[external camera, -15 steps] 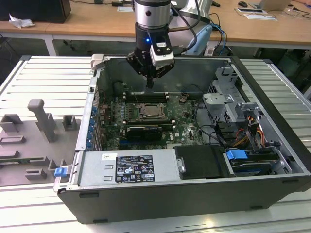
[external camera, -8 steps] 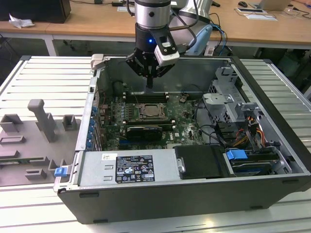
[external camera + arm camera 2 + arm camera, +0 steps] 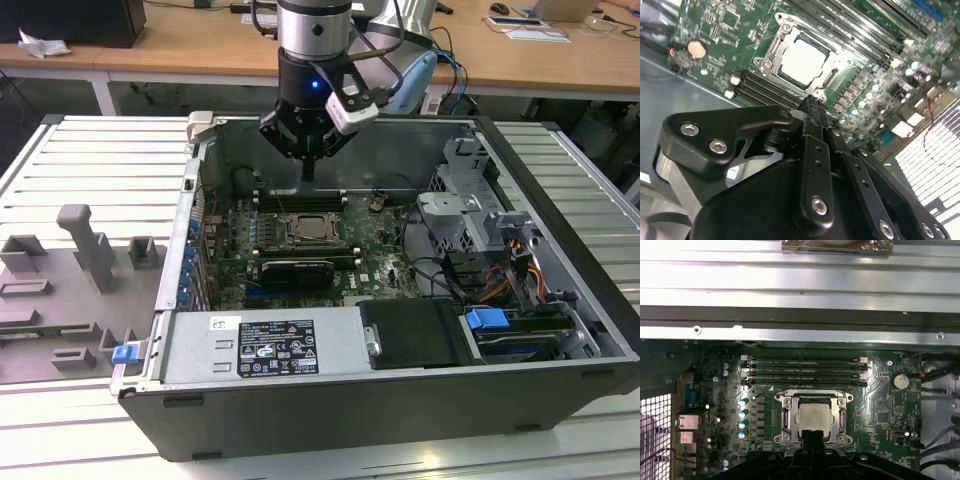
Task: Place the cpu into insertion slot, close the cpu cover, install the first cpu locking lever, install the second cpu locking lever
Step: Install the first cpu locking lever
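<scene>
Since the cpu (image 3: 802,62) is already seated in the insertion slot (image 3: 782,74) and framed by the lowered cpu cover (image 3: 769,52), the gripper (image 3: 308,172) is held above the slot's edge, fingers pressed together and empty, seemingly poised for pushing rather than grasping.

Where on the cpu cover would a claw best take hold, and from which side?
Likely one side rail of the cover, coming straight down: it lies flat, framing the cpu, and memory sticks stand close along one side, so a level approach looks blocked.
</scene>
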Controlling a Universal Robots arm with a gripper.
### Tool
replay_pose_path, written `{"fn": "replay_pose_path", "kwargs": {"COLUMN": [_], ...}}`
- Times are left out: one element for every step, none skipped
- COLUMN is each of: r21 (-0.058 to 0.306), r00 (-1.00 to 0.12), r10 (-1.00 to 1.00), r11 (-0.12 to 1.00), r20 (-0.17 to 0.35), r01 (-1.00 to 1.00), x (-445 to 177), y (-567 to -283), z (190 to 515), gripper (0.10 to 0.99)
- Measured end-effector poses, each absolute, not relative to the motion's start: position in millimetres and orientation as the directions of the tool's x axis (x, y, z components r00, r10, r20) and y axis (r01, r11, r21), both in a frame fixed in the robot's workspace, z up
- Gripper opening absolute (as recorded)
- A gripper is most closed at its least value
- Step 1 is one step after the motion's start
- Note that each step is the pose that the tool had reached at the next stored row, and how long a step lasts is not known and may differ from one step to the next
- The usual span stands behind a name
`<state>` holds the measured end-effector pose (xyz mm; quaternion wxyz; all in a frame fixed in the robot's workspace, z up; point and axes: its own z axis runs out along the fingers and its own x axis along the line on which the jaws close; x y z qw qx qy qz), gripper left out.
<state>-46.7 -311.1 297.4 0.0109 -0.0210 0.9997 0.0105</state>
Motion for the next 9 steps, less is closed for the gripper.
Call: {"fn": "replay_pose_path", "kwargs": {"r21": [0.021,0.02,0.02,0.021,0.02,0.02,0.02,0.02,0.02], "r00": [-0.998,-0.997,-0.996,-0.995,-0.994,-0.994,-0.994,-0.994,-0.994], "r10": [-0.06,-0.074,-0.087,-0.1,-0.106,-0.108,-0.11,-0.11,-0.11], "r11": [0.998,0.997,0.996,0.995,0.994,0.994,0.994,0.994,0.994], "r20": [-0.022,-0.022,-0.022,-0.022,-0.022,-0.022,-0.022,-0.022,-0.022], "r01": [-0.061,-0.074,-0.088,-0.1,-0.106,-0.109,-0.11,-0.111,-0.111], "x": [-46.7,-46.7,-46.7,-46.7,-46.7,-46.7,-46.7,-46.8,-46.8], "y": [-311.1,-311.1,-311.1,-311.1,-311.1,-311.1,-311.1,-311.1,-311.1], "z": [297.4,297.3,297.3,297.3,297.3,297.3,297.2,297.0,296.9], "gripper": [0.106,0.106,0.106,0.106,0.106,0.106,0.106,0.106,0.106]}}
